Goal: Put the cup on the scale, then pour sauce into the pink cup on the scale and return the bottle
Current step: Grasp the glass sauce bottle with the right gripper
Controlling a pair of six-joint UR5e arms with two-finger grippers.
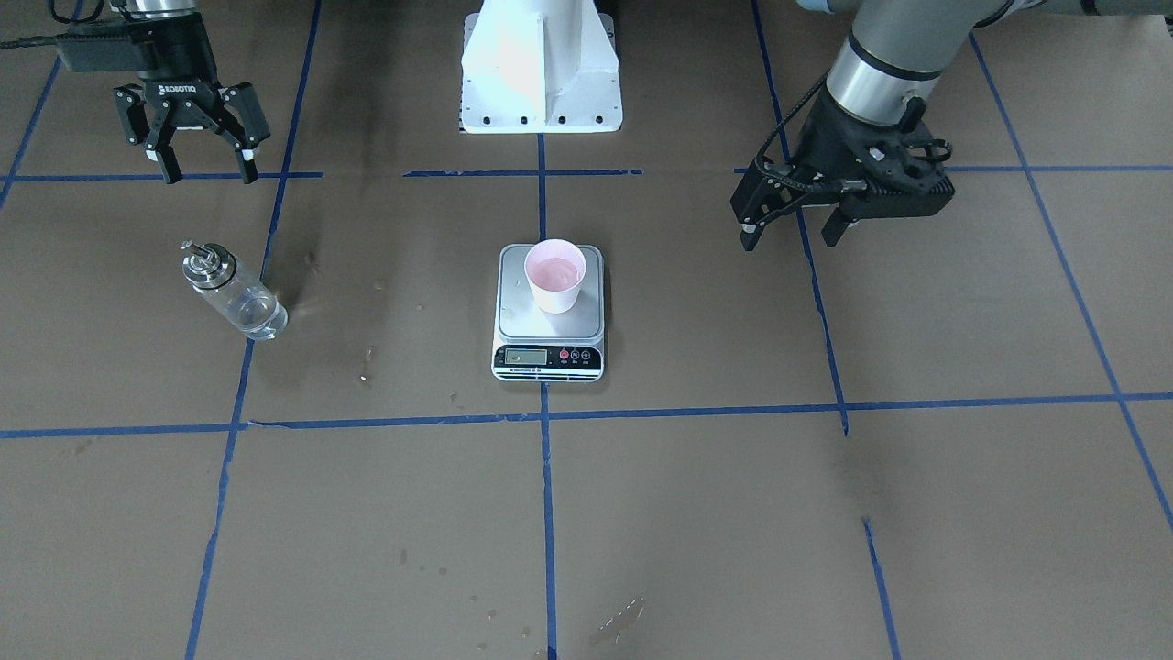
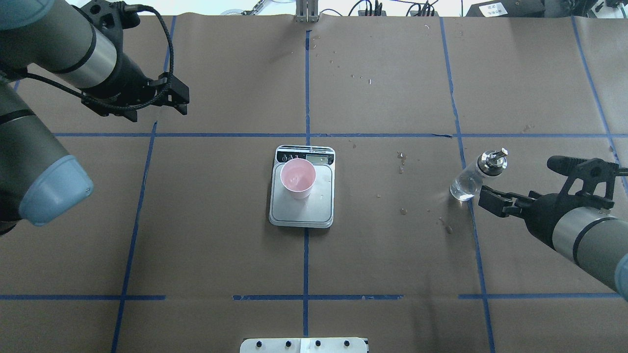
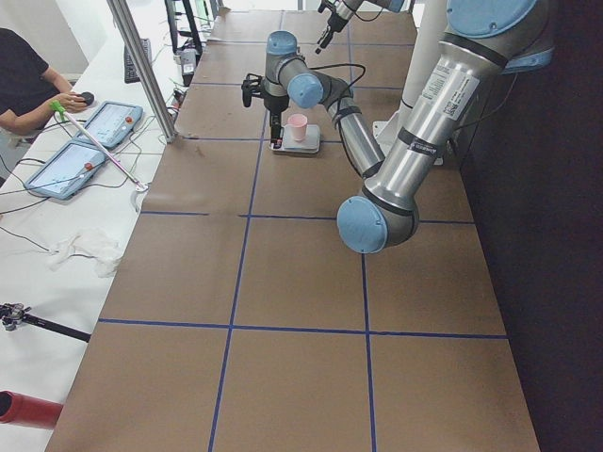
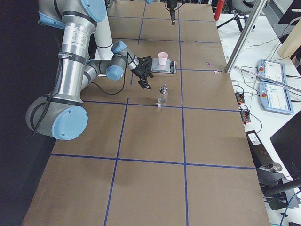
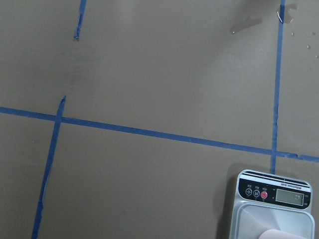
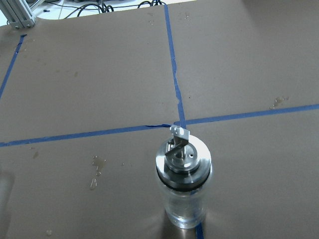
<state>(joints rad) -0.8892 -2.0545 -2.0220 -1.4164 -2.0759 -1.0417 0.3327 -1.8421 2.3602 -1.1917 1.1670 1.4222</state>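
Note:
The pink cup (image 1: 554,275) stands upright on the silver platform of the scale (image 1: 548,332) at the table's middle, and its inside looks glossy. It also shows in the overhead view (image 2: 297,177). The clear glass bottle (image 1: 234,295) with its silver collar stands upright on the table on the robot's right side, and it shows in the right wrist view (image 6: 183,184). My right gripper (image 2: 517,177) is open and empty, just behind the bottle and apart from it. My left gripper (image 1: 788,234) is open and empty, off to the scale's left. The left wrist view shows the scale's display end (image 5: 273,191).
Brown paper with a blue tape grid covers the table. Wet spots lie between the scale and the bottle (image 2: 401,159). The white robot base (image 1: 541,69) stands behind the scale. An operator (image 3: 24,80) and tablets (image 3: 71,165) are at a side bench.

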